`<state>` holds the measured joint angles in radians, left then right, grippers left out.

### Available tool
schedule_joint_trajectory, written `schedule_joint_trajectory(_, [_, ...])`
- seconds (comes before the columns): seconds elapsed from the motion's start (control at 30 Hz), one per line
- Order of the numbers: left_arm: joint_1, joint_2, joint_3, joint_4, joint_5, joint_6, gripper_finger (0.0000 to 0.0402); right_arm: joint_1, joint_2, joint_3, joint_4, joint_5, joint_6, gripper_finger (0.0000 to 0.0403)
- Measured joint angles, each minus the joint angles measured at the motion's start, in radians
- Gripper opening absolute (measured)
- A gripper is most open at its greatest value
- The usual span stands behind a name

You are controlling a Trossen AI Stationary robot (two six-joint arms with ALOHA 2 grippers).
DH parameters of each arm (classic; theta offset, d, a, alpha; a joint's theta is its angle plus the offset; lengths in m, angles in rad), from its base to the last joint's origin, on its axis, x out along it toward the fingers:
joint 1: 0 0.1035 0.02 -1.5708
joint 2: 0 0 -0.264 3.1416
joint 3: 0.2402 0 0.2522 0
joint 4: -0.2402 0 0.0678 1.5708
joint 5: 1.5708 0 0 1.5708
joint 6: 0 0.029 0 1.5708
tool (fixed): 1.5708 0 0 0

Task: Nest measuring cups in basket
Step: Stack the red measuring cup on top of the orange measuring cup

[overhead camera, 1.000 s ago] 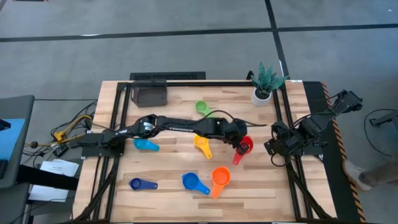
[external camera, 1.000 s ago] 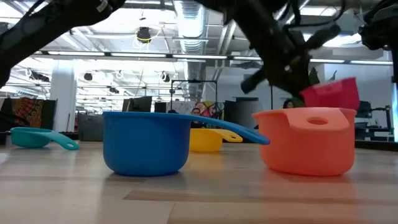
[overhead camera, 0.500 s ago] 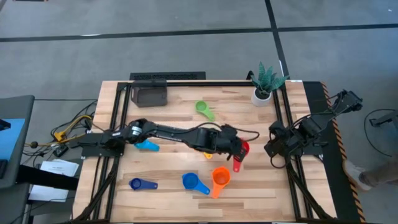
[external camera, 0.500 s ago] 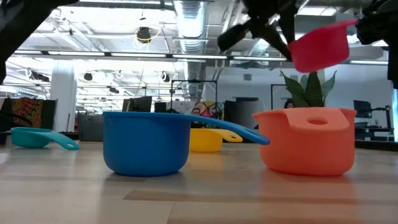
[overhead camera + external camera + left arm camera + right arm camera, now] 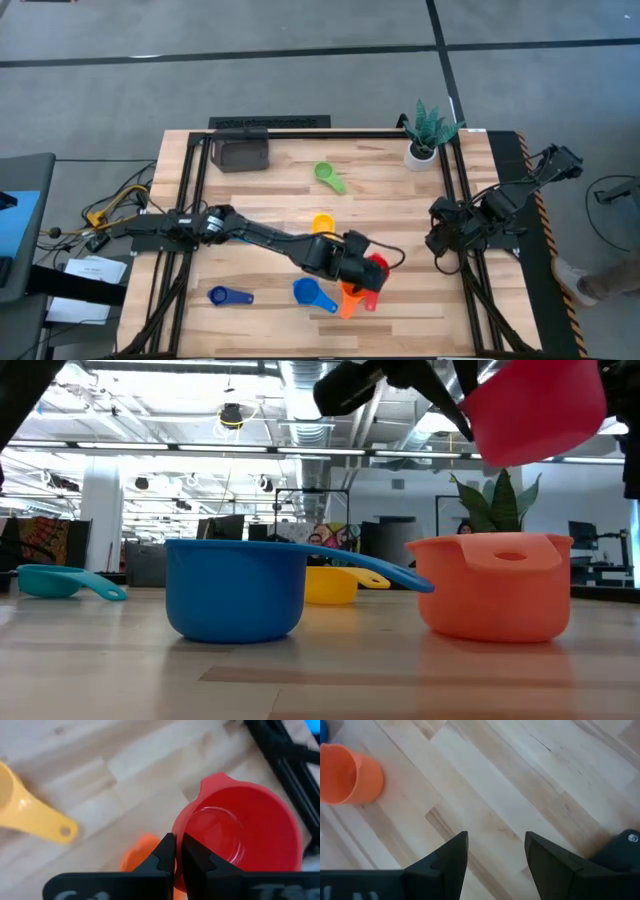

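Note:
My left gripper (image 5: 178,851) is shut on the red measuring cup (image 5: 375,270), which hangs in the air above the orange cup (image 5: 350,290) near the table's front. On the wood lie the blue cup (image 5: 308,293), the dark blue cup (image 5: 230,296), the yellow cup (image 5: 322,222) and the green cup (image 5: 325,175). The light blue cup (image 5: 50,580) shows only in the low view. The dark grey basket (image 5: 240,152) stands at the far left. My right gripper (image 5: 496,845) waits open above bare wood at the right. My left gripper pinches the red cup's wall at the rim (image 5: 176,832), on the cup's side, between its shut fingers. The fingers slant down from the table's left. The cup (image 5: 535,410) hangs clear of the table, mouth up and slightly tilted, over the orange cup (image 5: 495,585).
A white pot with a green plant (image 5: 422,150) stands at the far right corner. Black frame rails (image 5: 462,200) run along the table's sides. Bare wood lies between the green cup and the pot.
My left gripper has carried the red cup toward the table's near edge and upward, rolling as it went. The cup, held shut-fingered throughout, now hangs over the orange cup instead of beside the yellow one.

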<state>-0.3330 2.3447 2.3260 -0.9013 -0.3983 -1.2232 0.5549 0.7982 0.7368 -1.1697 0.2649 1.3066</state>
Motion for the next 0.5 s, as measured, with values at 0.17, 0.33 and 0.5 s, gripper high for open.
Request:
schedule_joint_trajectory(0.17, [-0.030,0.000,0.000,-0.077,0.049,-0.056,0.0003,0.000,0.000,0.000,0.000,0.001,-0.012,0.0219])
schedule_joint_trajectory(0.33, [-0.051,0.001,-0.002,-0.151,0.095,-0.065,0.0003,0.000,0.000,0.000,0.000,0.010,-0.026,0.0219])
schedule_joint_trajectory(0.5, [-0.053,0.005,-0.010,-0.177,0.033,-0.053,0.0003,0.000,0.000,0.000,0.000,0.024,-0.028,0.0219])
